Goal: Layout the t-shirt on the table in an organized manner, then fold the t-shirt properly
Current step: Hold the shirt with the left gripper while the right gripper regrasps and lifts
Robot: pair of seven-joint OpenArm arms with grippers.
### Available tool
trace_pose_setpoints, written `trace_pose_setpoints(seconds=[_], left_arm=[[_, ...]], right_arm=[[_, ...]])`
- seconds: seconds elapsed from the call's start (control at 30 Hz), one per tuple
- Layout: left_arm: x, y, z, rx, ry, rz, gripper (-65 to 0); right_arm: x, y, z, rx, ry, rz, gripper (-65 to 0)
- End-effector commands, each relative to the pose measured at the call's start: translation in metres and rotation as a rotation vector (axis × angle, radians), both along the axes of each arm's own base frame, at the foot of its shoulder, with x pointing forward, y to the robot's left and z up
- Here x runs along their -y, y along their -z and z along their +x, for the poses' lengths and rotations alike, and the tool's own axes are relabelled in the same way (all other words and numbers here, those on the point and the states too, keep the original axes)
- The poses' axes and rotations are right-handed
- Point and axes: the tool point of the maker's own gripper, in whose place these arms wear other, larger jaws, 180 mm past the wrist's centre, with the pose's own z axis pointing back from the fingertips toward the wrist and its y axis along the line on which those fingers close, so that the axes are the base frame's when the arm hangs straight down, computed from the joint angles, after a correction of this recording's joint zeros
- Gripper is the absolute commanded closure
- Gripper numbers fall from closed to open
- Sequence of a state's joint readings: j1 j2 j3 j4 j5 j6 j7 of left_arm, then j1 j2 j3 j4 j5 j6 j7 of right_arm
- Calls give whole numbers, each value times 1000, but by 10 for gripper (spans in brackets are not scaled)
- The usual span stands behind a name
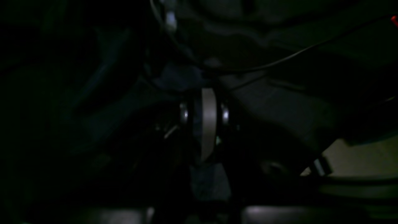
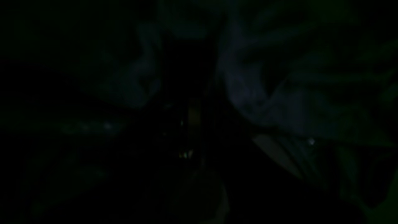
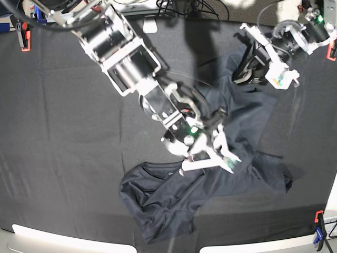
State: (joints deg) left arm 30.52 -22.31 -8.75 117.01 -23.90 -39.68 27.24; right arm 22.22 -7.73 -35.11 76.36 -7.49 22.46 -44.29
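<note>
Both arms (image 3: 124, 58) are silver-grey metal with black joints, white pincer fingers (image 3: 224, 153) and small green lights.

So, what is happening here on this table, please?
A two-armed robot is working on a dark t-shirt that lies crumpled on the black-covered table, not yet spread flat. The right gripper is down at the middle of the shirt with its jaws shut. The left gripper holds a bunched edge of the shirt near the far side. No fold is made yet.
</note>
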Motion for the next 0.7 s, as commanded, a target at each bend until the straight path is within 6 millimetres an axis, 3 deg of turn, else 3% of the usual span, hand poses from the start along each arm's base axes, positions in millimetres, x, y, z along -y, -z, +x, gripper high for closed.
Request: trace_pose_setpoints(seconds=[0.0,0.2,0.5,0.67], left_arm=[[2,-11,3,37,8,-25,-42],[2,-12,3,40,8,-29,-42],[2,-12,3,40,8,-29,-42],[2,-12,3,40,8,-29,-42]], right_arm=[[3,-21,4,50,4,19,0],[44,-29,-56,68,28,29,0],[81,2,-169,-80,18,30,0],[92,25,-205,-180,16,-13,0]])
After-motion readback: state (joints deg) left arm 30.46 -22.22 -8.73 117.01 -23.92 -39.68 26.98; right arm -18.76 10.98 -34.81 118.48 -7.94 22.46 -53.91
